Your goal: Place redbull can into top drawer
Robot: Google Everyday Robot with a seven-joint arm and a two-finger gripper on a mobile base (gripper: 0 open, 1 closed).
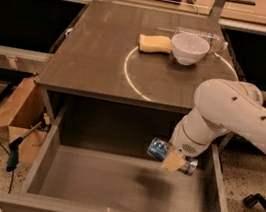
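Note:
The redbull can (pixel 158 150) is a small blue-and-silver can lying sideways in my gripper (pixel 173 160), which is opening to let it go. It is over the right part of the open top drawer (pixel 110 183), a little above the grey floor, where it casts a dark shadow. The white arm comes in from the right and hides part of the can and the drawer's right wall.
On the table top (pixel 95 56) stand a white bowl (pixel 189 48), a yellow sponge (pixel 154 43) and a clear plastic bottle (pixel 212 40) behind the bowl. A cardboard box (pixel 16 119) and a tool lie on the floor at the left.

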